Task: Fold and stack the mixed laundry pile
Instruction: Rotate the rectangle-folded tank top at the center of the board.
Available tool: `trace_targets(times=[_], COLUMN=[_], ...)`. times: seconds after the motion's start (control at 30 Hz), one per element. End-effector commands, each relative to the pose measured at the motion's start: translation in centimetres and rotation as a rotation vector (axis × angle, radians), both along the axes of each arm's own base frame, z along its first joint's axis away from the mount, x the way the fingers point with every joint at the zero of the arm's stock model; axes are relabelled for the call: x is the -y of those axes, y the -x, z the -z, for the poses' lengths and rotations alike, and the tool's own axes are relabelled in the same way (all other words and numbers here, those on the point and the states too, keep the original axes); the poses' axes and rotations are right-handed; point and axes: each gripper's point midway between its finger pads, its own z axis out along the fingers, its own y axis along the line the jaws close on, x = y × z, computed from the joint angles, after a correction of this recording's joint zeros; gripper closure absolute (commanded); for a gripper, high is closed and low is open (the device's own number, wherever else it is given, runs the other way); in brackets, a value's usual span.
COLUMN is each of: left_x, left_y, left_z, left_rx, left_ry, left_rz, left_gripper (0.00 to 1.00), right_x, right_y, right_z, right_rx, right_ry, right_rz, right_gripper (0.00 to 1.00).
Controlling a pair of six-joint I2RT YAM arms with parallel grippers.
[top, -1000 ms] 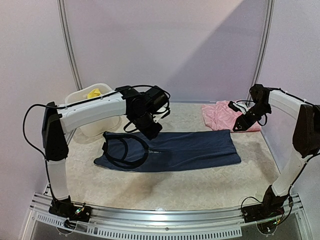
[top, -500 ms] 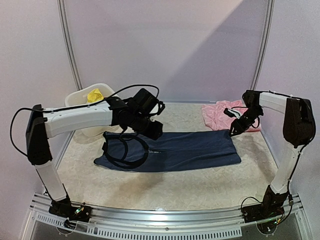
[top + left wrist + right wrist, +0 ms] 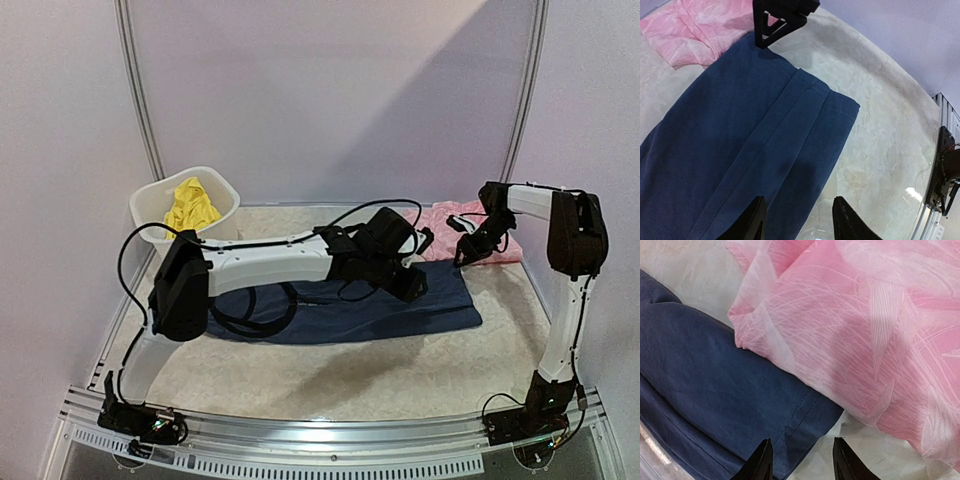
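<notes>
Both jaws apart, empty | left gripper (image 3: 799, 202) over navy top (image 3: 730, 125) | right gripper (image 3: 801, 445) at pink piece (image 3: 865, 315) overlap: may pinch both garments.

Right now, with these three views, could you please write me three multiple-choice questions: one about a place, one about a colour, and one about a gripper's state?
1. Where does the yellow piece lie?
A on the floor
B in the white tub
C on a chair

2. What colour is the flat garment spread mid-table?
A navy
B green
C white

3. How is the left gripper?
A shut on a sock
B shut on a cable
C open, holding nothing

Answers:
1 B: the yellow cloth sits inside the tub's rim.
2 A: the cloth is dark blue in all three views.
3 C: the fingers stand apart above the cloth with nothing between them.
</notes>
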Motion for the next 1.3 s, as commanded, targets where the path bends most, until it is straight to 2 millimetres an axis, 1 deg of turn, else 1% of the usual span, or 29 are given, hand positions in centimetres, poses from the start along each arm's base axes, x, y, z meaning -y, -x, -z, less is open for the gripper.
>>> trace_targets(times=[0.0, 0.13, 0.27, 0.43, 0.53, 0.63, 0.73, 0.77, 0.87, 0.97, 1.1, 1.13, 1.23, 1.27], left_x=[2.7, 3.7, 3.8, 3.6, 4.1, 4.6, 5.1, 5.2, 5.3, 5.4, 5.8, 5.7, 5.0, 4.4], left_y=[0.9, 1.9, 2.7, 4.1, 5.4, 6.3, 6.6, 6.6, 6.5, 6.4, 6.1, 6.2, 6.6, 6.6], left_z=[0.3, 1.8, 3.5, 4.1, 4.6, 5.6, 6.8, 7.4, 8.4, 9.1, 9.6, 9.7, 9.2, 8.6], left_rx=[0.019, 0.104, 0.175, 0.238, 0.299, 0.336, 0.337, 0.337, 0.336, 0.346, 0.359, 0.356, 0.324, 0.322], left_ry=[0.03, -0.041, -0.14, -0.194, -0.226, -0.251, -0.264, -0.273, -0.286, -0.292, -0.286, -0.291, -0.307, -0.315], left_rz=[0.075, 0.145, 0.209, 0.299, 0.387, 0.447, 0.483, 0.488, 0.49, 0.493, 0.495, 0.497, 0.485, 0.469], left_gripper=[0.53, 0.5, 0.48, 0.48, 0.47, 0.46, 0.46, 0.47, 0.48, 0.49, 0.5, 0.5, 0.51, 0.51], right_x=[-0.1, -0.3, -0.8, -0.9, -0.9, -1.4, -1.8, -1.9, -2.0, -2.1, -2.0, -0.6, 0.6, 1.0], right_y=[-0.9, -1.2, -1.5, -2.1, -2.3, -2.5, -2.4, -2.3, -2.0, -1.8, -1.7, -1.8, -1.2, -0.9], right_z=[0.7, 1.3, 1.9, 2.5, 2.9, 3.0, 2.9, 2.8, 2.6, 2.5, 2.4, 2.4, 3.2, 3.3], right_rx=[-0.008, -0.01, -0.023, -0.033, -0.039, -0.043, -0.047, -0.048, -0.054, -0.053, -0.052, -0.055, -0.083, -0.087], right_ry=[-0.038, -0.044, -0.076, -0.081, -0.087, -0.112, -0.139, -0.144, -0.156, -0.157, -0.149, -0.144, -0.112, -0.101], right_rz=[0.017, 0.011, 0.002, 0.015, 0.022, 0.018, 0.006, 0.004, -0.007, -0.013, -0.01, 0.021, 0.045, 0.05], right_gripper=[0.58, 0.59, 0.59, 0.58, 0.58, 0.59, 0.66, 0.69, 0.78, 0.82, 0.83, 0.83, 0.83, 0.83])
